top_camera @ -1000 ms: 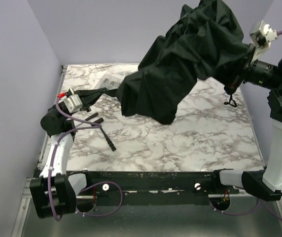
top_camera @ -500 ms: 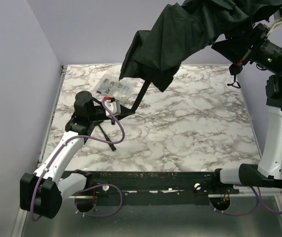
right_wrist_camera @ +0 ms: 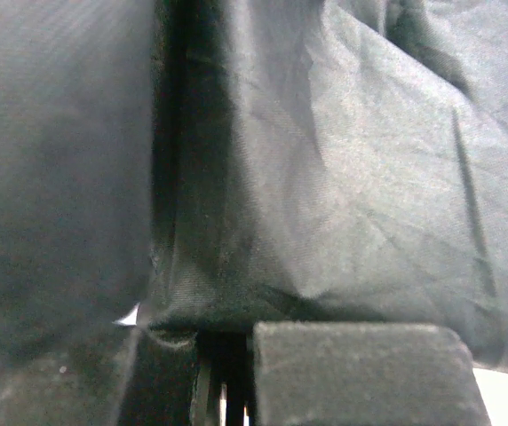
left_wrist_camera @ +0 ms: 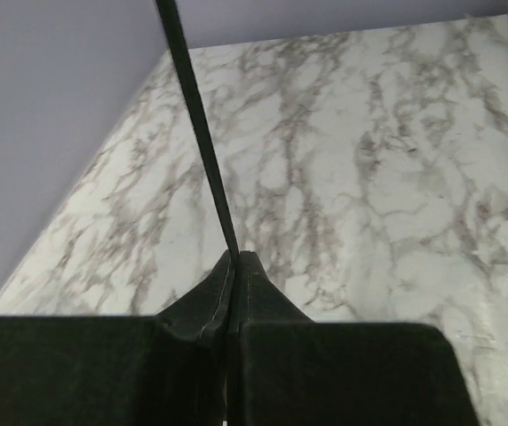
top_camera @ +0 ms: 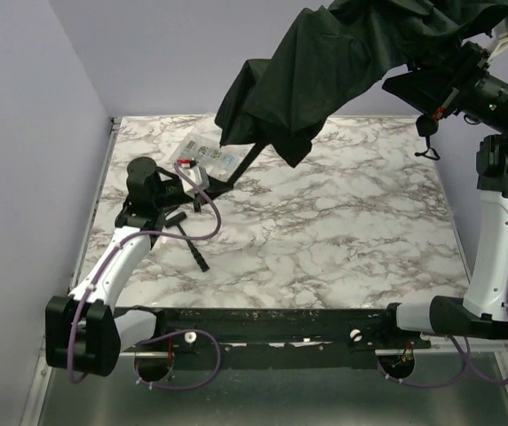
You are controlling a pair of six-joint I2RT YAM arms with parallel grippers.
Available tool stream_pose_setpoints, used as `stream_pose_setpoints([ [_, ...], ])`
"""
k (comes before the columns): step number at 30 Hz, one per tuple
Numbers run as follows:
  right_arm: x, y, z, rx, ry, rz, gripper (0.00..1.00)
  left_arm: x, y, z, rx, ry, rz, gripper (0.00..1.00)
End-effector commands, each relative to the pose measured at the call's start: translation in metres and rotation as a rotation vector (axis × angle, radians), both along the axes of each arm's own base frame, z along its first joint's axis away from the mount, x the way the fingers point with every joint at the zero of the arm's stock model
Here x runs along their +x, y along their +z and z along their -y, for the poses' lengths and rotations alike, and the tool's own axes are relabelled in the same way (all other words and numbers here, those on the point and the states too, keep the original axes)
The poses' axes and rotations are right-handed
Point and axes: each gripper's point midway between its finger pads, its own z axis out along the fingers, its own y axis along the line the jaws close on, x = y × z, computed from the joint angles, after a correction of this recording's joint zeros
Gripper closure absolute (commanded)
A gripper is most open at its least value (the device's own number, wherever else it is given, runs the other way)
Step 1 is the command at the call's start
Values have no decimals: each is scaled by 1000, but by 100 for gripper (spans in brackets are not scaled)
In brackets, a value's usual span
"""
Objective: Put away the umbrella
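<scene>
Black foam pads [left_wrist_camera: 343, 373] fill the bottom of the left wrist view. There the left gripper [left_wrist_camera: 234, 266] has its fingers pressed together on a thin black strap [left_wrist_camera: 201, 133], which rises from the pinch, leans left and leaves the frame at the top. Only this view shows how tight that grip is. The right wrist view is almost all dark, creased canopy [right_wrist_camera: 343, 177]. The right gripper [right_wrist_camera: 227, 368] sits at its bottom edge, fingers nearly touching, with fabric bunched at their tips. Only the top view shows the whole: the umbrella [top_camera: 325, 62] hangs in the air over the far right of the table, its high end held by the right gripper. The canopy droops down to the left, and the strap runs from the lowest folds to the left gripper, low over the table's left side. A wrist loop [top_camera: 425, 146] dangles below the right gripper. Nearest the arms' bases lies a dark rail [top_camera: 281, 321]. Beyond it a small black tool [top_camera: 194, 250] rests on the white, grey-veined marble tabletop [top_camera: 352, 231] near the left arm. A clear compartment box [top_camera: 208, 157] lies just beyond the left gripper, toward the back. Plain lilac walls [top_camera: 165, 53] close in the left and far sides.
</scene>
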Motion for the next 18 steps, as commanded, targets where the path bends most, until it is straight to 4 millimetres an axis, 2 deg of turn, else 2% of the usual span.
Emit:
stream_pose_setpoints([
  [1,-50,27,-8,-57,79,204,100,56,44,-40,-139,191,45,100],
  [3,-67,23,-13,-111,150,251,100,70,58,-50,-157,221,76,100],
  [5,-81,12,-16,-167,229,268,100,80,70,-51,-142,216,93,100],
  [9,-93,-11,-17,-245,336,262,100,89,85,-48,-131,178,132,100],
  [12,-104,-24,-17,-284,389,247,100,91,85,-44,-126,141,140,100],
  [18,-113,-52,-13,-391,420,268,100,90,74,-42,-108,127,141,100],
])
